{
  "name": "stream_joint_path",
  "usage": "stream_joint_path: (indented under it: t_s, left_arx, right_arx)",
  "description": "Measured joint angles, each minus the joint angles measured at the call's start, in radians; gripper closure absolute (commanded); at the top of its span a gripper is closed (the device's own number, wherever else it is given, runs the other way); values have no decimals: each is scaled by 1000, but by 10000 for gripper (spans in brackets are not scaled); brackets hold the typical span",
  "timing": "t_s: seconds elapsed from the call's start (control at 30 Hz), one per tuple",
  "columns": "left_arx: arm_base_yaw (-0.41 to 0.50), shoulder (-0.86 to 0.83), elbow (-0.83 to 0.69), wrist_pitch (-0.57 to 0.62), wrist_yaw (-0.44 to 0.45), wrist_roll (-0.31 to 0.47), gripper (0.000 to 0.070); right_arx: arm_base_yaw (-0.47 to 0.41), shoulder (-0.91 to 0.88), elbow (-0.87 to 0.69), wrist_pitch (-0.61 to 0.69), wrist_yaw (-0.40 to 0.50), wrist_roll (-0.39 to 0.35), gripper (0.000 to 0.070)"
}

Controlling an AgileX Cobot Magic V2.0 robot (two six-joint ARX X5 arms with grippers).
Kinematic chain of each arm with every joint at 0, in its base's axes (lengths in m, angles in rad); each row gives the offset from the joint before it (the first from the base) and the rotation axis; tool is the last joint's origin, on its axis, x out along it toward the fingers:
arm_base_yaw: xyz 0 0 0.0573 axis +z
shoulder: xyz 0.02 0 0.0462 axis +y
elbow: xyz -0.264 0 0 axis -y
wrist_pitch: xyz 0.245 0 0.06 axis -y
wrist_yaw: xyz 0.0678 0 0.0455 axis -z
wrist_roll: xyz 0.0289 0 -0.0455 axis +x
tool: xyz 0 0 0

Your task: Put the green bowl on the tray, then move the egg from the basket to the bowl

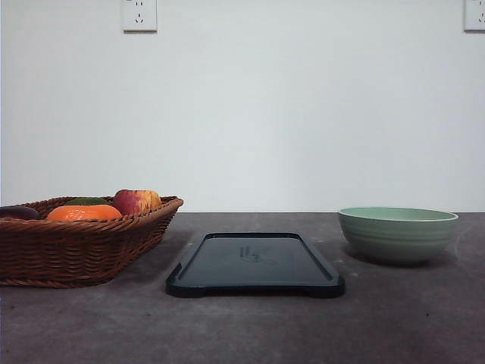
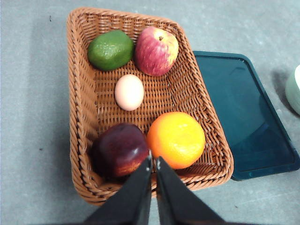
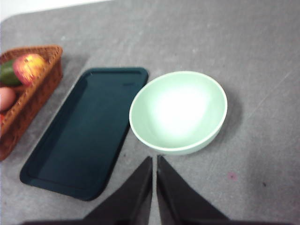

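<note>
The green bowl (image 1: pixel 396 235) stands empty on the table, right of the dark tray (image 1: pixel 254 262), which is bare. The wicker basket (image 1: pixel 76 250) sits to the tray's left. In the left wrist view, the pale pinkish-brown egg (image 2: pixel 129 92) lies in the middle of the basket (image 2: pixel 77 98) among fruit. My left gripper (image 2: pixel 153 160) hovers above the basket's near end, shut and holding nothing. My right gripper (image 3: pixel 154 159) hangs above the table just short of the bowl (image 3: pixel 178 110), shut and empty, with the tray (image 3: pixel 84 131) beside the bowl.
Around the egg in the basket lie a red-yellow apple (image 2: pixel 157 50), a green fruit (image 2: pixel 110 49), an orange (image 2: pixel 176 139) and a dark purple fruit (image 2: pixel 119 149). A white wall rises behind the grey table.
</note>
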Motion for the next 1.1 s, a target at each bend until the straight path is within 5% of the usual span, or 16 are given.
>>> stream_joint_path:
  t_s: [0.13, 0.2, 0.5, 0.87, 1.1]
  left_arx:
    - [0, -2, 0, 0, 1, 3, 376]
    - [0, -2, 0, 0, 1, 6, 356]
    - [0, -2, 0, 0, 1, 7, 354]
    - [0, -2, 0, 0, 1, 7, 354]
    - [0, -2, 0, 0, 1, 7, 354]
  right_arx:
    - [0, -2, 0, 0, 0, -19, 371]
    - [0, -2, 0, 0, 0, -20, 336]
    - [0, 68, 59, -58, 0, 30, 337]
    - [0, 401, 409, -356, 4, 42, 337]
    - [0, 626, 628, -501, 92, 11, 343]
